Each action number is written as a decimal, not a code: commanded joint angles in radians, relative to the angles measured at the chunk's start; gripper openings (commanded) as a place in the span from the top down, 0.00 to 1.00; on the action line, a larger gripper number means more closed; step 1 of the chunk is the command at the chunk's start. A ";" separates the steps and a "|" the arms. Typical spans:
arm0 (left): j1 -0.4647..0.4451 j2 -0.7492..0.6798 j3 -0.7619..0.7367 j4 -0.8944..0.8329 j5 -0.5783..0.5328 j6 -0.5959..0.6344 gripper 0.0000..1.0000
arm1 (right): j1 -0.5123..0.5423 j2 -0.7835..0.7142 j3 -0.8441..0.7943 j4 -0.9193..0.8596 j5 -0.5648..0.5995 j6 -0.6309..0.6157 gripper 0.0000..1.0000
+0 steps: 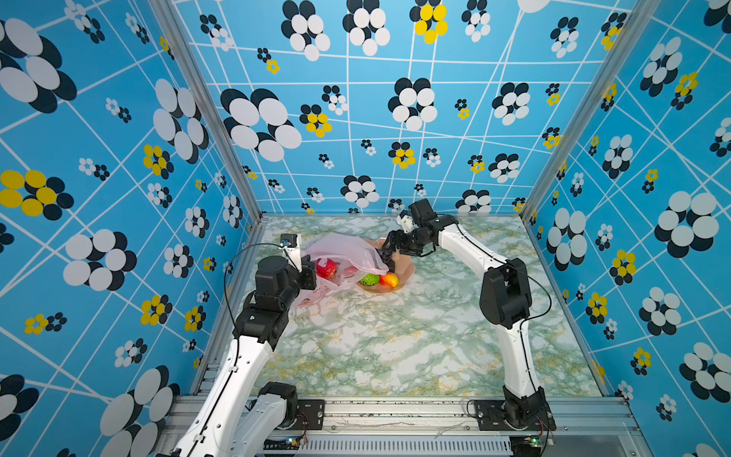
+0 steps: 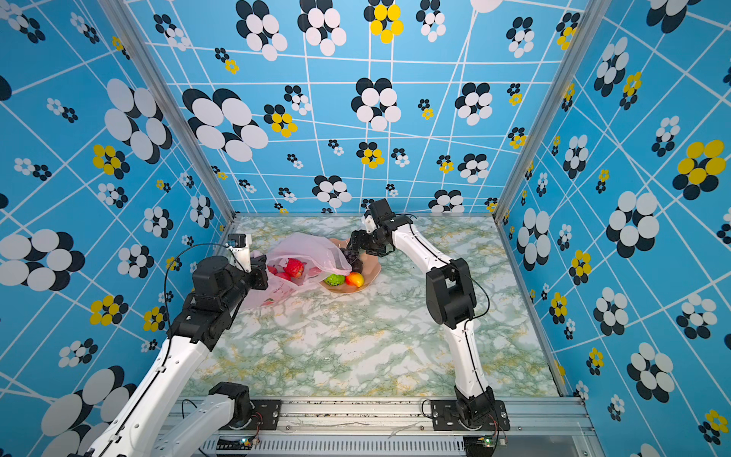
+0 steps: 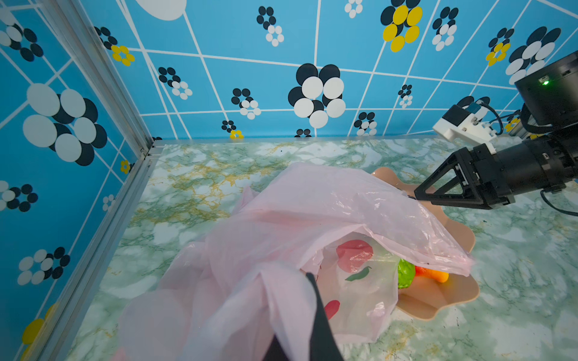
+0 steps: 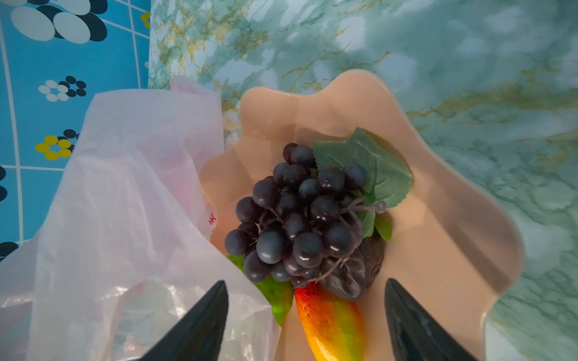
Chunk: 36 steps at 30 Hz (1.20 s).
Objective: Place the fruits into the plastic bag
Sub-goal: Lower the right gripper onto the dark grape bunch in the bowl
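Boxed in by blue walls (image 1: 118, 158) dotted with black, white and yellow flowers; below, a glossy green-and-gold marbled counter (image 1: 395, 348). At the centre, the right claw (image 4: 306, 281): spread wide, clasping nothing, poised just above the dark purple grape bunch (image 4: 297, 218). Judged step: reaching in for the grapes.

Straight ahead of the tips, round glossy beads on thin stems, lumpy and loose, with a matte green cloth leaf (image 4: 375, 175) beyond. Close under the tips and partly beneath the bunch, a smooth yellow-orange-red mango-like fruit (image 4: 331, 325), a bumpy green fruit (image 4: 275, 297) and a dark wrinkled fruit (image 4: 359, 272). All cradled in a peach-pink scalloped bowl (image 4: 453, 218), hard and smooth.

Draped over the bowl's rim to one side, the plastic bag (image 4: 125, 203): thin, crinkly, translucent pink. Further off, the left claw (image 3: 305, 278): clenched on a bunched fold of that bag, propping the mouth open, with a bumpy red fruit (image 1: 326, 268) already inside.

Next, probably: drop lower, close gently round the cluster's middle, lift clear of the draped film, carry across into the mouth.
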 commanded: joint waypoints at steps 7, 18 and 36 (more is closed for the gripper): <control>0.009 0.011 -0.005 0.018 0.020 -0.012 1.00 | 0.023 0.085 0.086 -0.063 -0.056 0.009 0.14; 0.009 0.007 -0.007 0.022 0.030 -0.014 1.00 | 0.048 0.221 0.266 -0.191 0.013 -0.017 0.17; 0.009 0.000 -0.007 0.022 0.037 -0.014 1.00 | 0.047 0.062 0.062 0.025 0.087 0.037 0.71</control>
